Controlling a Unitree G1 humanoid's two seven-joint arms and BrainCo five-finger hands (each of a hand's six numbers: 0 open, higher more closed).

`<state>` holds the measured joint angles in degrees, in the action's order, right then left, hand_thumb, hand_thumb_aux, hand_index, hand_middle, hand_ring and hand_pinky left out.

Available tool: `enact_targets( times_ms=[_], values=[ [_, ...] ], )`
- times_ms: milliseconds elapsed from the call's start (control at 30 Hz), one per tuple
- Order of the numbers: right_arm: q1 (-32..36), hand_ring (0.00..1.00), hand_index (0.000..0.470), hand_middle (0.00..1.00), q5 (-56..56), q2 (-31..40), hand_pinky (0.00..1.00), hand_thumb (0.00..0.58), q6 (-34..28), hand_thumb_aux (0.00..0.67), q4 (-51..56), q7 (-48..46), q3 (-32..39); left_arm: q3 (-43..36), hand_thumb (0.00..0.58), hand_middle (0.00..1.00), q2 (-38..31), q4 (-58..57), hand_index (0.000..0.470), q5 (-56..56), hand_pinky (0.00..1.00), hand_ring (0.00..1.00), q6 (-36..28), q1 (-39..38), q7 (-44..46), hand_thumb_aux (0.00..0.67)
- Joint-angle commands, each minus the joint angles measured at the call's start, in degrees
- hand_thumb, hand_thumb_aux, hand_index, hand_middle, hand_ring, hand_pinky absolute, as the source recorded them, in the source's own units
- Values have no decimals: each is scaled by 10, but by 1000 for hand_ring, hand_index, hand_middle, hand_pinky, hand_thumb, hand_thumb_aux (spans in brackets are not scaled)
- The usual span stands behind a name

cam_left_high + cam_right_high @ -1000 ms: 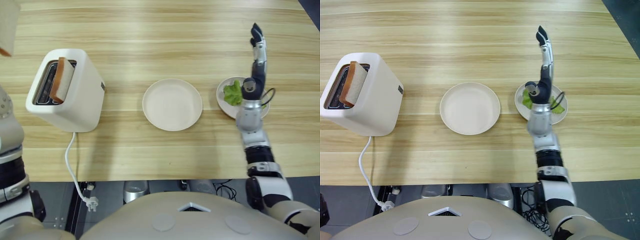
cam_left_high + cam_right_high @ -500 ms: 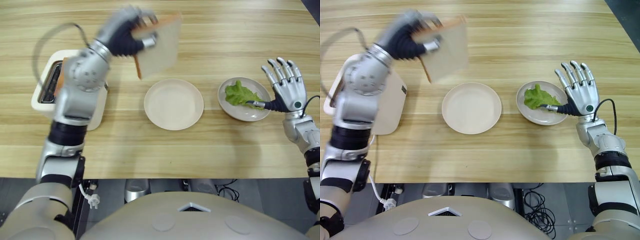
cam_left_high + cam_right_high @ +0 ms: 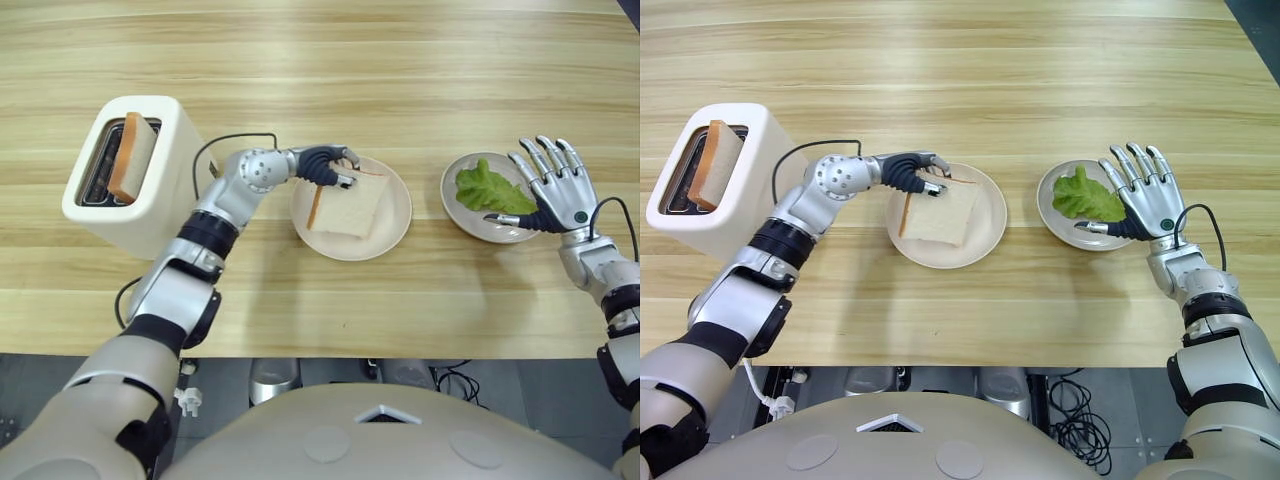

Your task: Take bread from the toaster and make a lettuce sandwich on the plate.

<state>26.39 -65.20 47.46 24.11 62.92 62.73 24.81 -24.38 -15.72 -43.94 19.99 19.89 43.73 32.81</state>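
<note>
**On the centre plate: bread slice going down, lettuce waiting**

Left eye view. The left hand [image 3: 325, 165] is pinching the 11 o'clock corner of the bread slice [image 3: 350, 212], which is lying on the plate [image 3: 400, 222]. A second slice [image 3: 130, 160] is standing in the toaster [image 3: 165, 200].

Right eye view. The right hand [image 3: 1150, 195], fingers spread and holding nothing, is hovering at 3 o'clock of the lettuce [image 3: 1085, 197] in its small dish [image 3: 1065, 232], thumb at the rim. The lettuce is lying at 9 o'clock from the palm, its long axis running 10 to 4 o'clock. This hand is judged much the nearer for the pick.
</note>
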Motion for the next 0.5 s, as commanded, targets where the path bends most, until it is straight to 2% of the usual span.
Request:
enact_targets(
  times_ms=[33,300,500],
  values=[
    [9,0,0,0,15,-6,0,0,3,0,26,-24,25,-5,580,1000,25,-83,460,13,1000,1000,23,7,-33,670],
    [21,0,0,0,36,-14,0,0,-2,0,58,-46,52,42,580,1000,57,-143,460,-12,1000,1000,28,13,-116,670],
    [24,0,0,0,50,-16,0,0,-6,0,71,-68,66,22,580,1000,46,-157,460,23,1000,1000,37,14,-126,670]
  ],
)
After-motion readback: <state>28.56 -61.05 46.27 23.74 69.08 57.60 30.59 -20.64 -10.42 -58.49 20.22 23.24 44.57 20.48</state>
